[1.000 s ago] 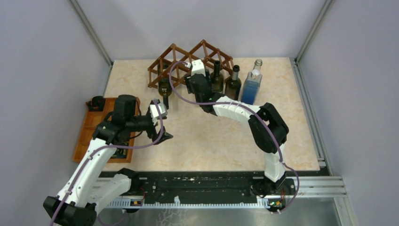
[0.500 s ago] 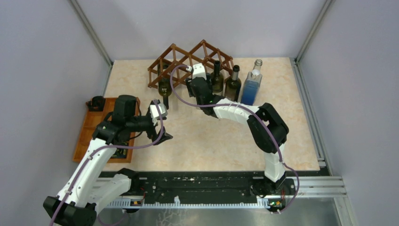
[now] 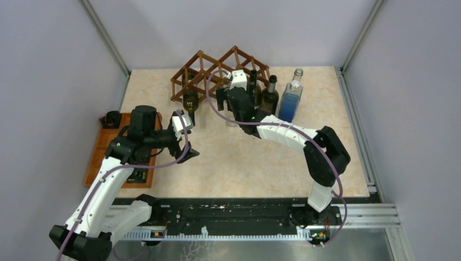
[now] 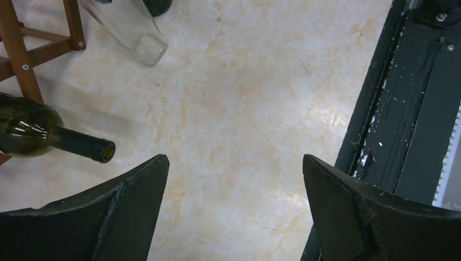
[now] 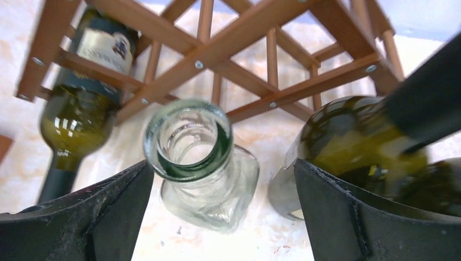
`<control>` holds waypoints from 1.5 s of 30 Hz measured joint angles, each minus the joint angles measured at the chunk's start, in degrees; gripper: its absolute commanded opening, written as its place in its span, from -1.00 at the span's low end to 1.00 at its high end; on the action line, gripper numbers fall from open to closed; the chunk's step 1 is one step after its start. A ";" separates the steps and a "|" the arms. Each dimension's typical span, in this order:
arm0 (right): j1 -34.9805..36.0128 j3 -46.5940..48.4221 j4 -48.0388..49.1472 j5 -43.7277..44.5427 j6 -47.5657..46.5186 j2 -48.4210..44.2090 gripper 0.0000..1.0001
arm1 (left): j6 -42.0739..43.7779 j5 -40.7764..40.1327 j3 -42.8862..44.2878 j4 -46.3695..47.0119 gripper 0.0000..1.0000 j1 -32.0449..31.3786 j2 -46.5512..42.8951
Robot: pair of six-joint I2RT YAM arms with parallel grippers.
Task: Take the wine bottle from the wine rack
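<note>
The wine rack [image 3: 217, 66] stands at the back of the table. A green wine bottle [image 3: 190, 102] lies in its lower left cell, neck toward the front; it also shows in the right wrist view as the wine bottle [image 5: 81, 109] behind the rack slats [image 5: 244, 27], and in the left wrist view as the wine bottle [image 4: 38, 133]. My right gripper [image 3: 232, 109] [image 5: 223, 168] hangs open over an upright clear glass bottle [image 5: 187, 141], whose mouth sits between the fingers, nearer the left one. My left gripper [image 3: 187, 138] [image 4: 234, 163] is open over bare table, in front of the wine bottle's mouth.
Two dark green bottles [image 3: 251, 87] [image 3: 270, 95] and a blue bottle [image 3: 291, 98] stand right of the rack; one green bottle [image 5: 353, 141] is close to my right finger. An orange-brown tray [image 3: 108, 149] lies at the left edge. The black base rail [image 4: 413, 109] runs along the front.
My right gripper has opened and let go of the clear glass bottle, which now stands on the table; the arm shifted slightly right. The left arm has hardly moved.
</note>
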 measured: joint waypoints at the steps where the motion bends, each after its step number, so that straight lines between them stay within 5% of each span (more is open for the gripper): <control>1: -0.02 0.00 -0.39 -0.07 0.48 -1.09 0.97 | -0.48 -0.28 0.37 0.22 0.97 0.00 0.24; 12: 1.49 4.07 -8.24 -2.14 5.01 -9.16 0.94 | -5.49 -1.16 6.45 1.07 0.97 3.26 5.18; 22: 8.98 8.68 -17.14 -9.42 10.21 -8.09 0.64 | -6.34 5.57 11.21 1.42 0.97 27.63 10.84; 31: 10.45 26.18 -24.35 -22.64 13.33 10.40 0.51 | -4.15 4.50 5.95 4.07 0.97 32.15 12.02; 45: 6.43 48.22 -32.06 -27.78 14.99 35.15 0.35 | -1.70 1.95 1.40 6.32 0.97 34.86 13.22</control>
